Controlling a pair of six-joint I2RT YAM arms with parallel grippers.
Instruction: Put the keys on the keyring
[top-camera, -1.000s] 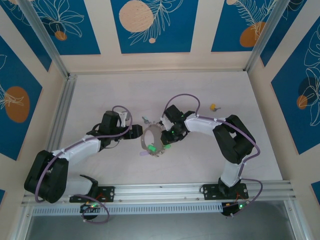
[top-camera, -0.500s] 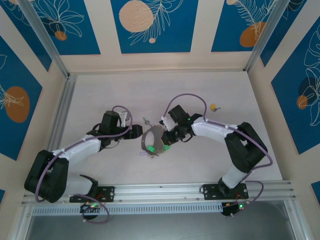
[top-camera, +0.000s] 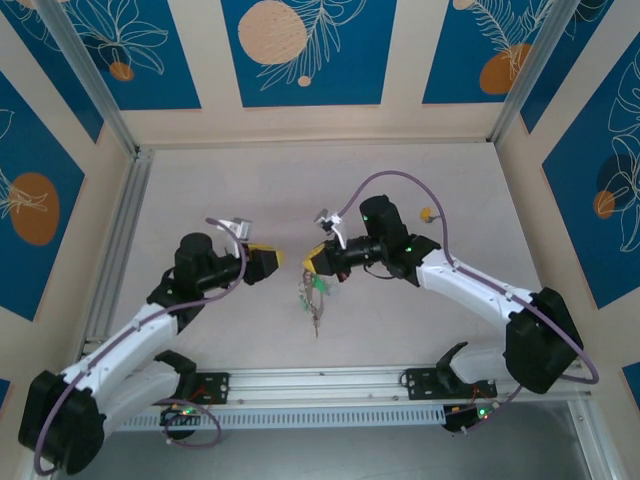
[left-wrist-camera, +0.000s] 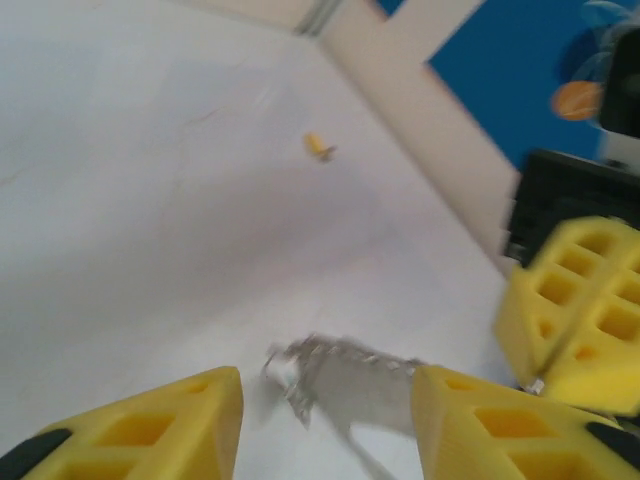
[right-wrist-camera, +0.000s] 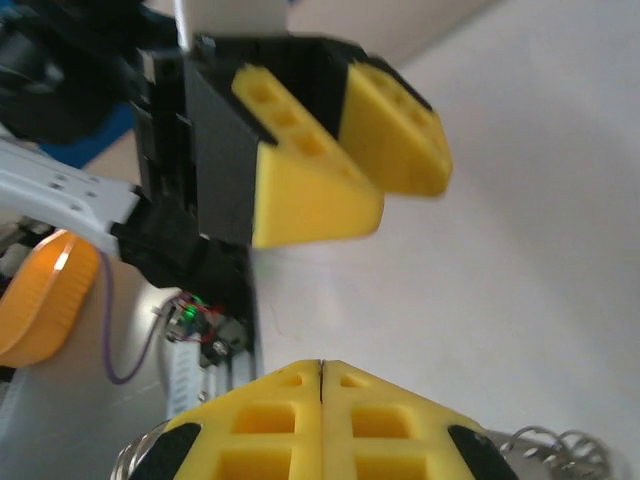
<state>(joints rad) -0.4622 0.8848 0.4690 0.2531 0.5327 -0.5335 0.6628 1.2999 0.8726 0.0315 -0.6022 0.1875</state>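
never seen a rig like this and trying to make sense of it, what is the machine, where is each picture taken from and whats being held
The machine is a white-and-black left arm and a matching right arm, bolted at the near edge of a pale table. Each ends in a two-finger gripper with yellow tips. One picture looks down from above and behind; the other two come from cameras on the wrists. The right gripper is shut on a thin grey wire keyring, which carries a small green-headed key and seems to hang clear of the table. The left gripper faces it, fingers apart, holding nothing. A small yellow object lies farther back.
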